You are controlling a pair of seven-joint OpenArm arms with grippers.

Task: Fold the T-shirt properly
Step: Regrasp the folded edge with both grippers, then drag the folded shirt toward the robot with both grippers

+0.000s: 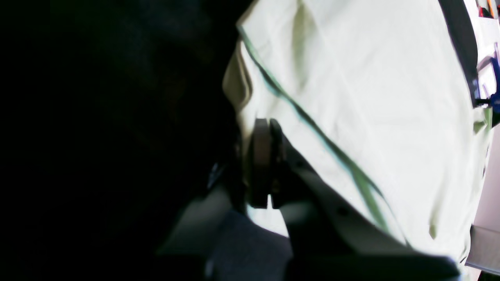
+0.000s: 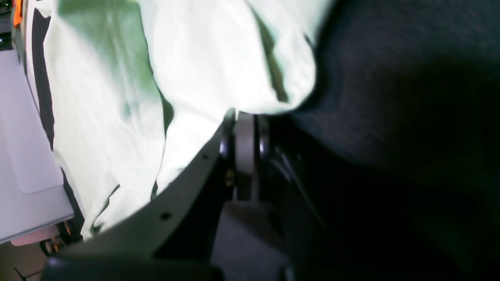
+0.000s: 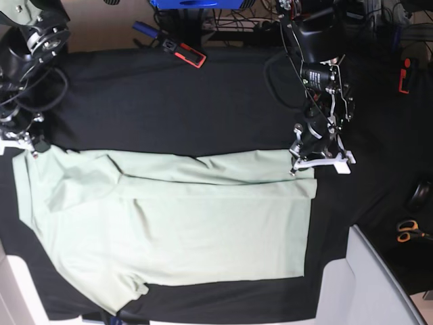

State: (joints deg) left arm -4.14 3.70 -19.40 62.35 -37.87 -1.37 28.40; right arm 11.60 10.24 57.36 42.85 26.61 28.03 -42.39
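Mint T-shirt (image 3: 203, 230) | left gripper (image 1: 268, 128) pinching its edge | right gripper (image 2: 245, 117) pinching its edge

Left wrist view is basically half black, the tablecloth (image 1: 97, 136) there shows no detail at all, and the T-shirt (image 1: 371, 97) runs off the top and bottom edges. In the base view the shirt's lower sleeve stops just short of the bottom edge, and the collar isn't visible anywhere.
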